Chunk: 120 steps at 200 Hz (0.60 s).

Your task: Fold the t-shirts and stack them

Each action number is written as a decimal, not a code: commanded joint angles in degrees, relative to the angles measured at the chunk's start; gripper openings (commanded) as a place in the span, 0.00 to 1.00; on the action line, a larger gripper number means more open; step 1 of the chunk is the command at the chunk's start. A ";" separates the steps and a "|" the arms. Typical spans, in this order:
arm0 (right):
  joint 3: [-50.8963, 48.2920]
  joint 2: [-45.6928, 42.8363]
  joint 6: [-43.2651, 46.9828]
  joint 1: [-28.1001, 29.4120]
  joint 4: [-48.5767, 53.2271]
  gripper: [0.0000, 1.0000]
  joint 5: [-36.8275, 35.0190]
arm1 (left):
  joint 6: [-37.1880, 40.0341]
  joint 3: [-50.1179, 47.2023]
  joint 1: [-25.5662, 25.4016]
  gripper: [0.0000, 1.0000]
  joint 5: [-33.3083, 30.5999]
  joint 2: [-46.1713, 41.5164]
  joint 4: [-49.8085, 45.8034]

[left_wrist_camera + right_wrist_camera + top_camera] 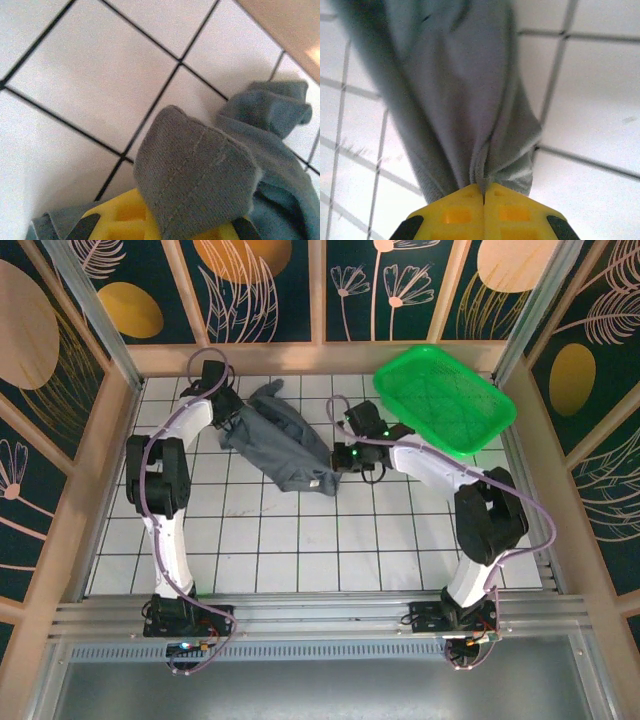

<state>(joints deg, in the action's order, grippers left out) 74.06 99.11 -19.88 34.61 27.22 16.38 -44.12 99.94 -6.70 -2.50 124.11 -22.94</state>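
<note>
The table top (300, 540) is covered in white square tiles with thin dark lines between them. A light wooden frame (320, 358) runs around it. Behind the frame stand dark blue walls (430, 290) painted with pale flowers, feathery leaves and big orange-yellow blobs (130, 308). A grey metal rail (320, 615) lies along the near edge. The light is bright and even.

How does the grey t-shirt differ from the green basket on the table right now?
The t-shirt is dark grey, the basket bright green. The t-shirt is soft, crumpled cloth; the basket is a rigid mesh tray. The left gripper and the right gripper each pinch the t-shirt; neither holds the basket. Both rest on the far half of the tiled table.
</note>
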 commanded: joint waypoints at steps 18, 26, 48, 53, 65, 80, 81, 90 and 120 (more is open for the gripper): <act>1.80 0.25 2.06 4.83 -0.28 0.00 19.94 | 4.32 8.53 -1.66 0.10 2.09 4.61 3.39; 4.42 2.25 3.96 6.41 1.12 0.00 22.32 | 4.85 10.27 -2.14 0.15 0.67 5.32 1.98; 11.54 7.80 8.07 8.95 4.34 0.04 28.97 | 6.43 12.03 -3.69 0.45 -5.64 4.19 -1.72; 12.97 8.69 8.41 9.13 4.47 0.08 30.07 | 6.71 11.74 -4.03 0.48 -7.03 3.41 -2.27; 15.83 10.14 9.22 9.33 4.94 0.22 29.64 | 6.90 10.60 -4.69 0.56 -10.34 0.95 -3.80; 16.98 10.18 8.61 8.51 3.66 0.38 24.98 | 6.21 8.18 -5.56 0.65 -12.78 -2.65 -5.77; 16.90 10.07 8.44 8.35 3.42 0.39 24.78 | 6.14 7.91 -5.63 0.65 -12.83 -2.96 -5.83; 15.44 9.08 6.32 6.66 0.08 0.45 23.24 | 5.83 5.38 -6.44 0.66 -13.03 -5.83 -6.29; 10.65 6.76 -2.40 -0.79 -9.01 0.55 13.19 | 2.24 -5.09 -8.89 0.67 -9.86 -15.55 -9.75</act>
<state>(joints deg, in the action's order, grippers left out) 86.87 108.31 -15.99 40.18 24.53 38.59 -39.18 100.75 -13.78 -12.27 117.32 -27.79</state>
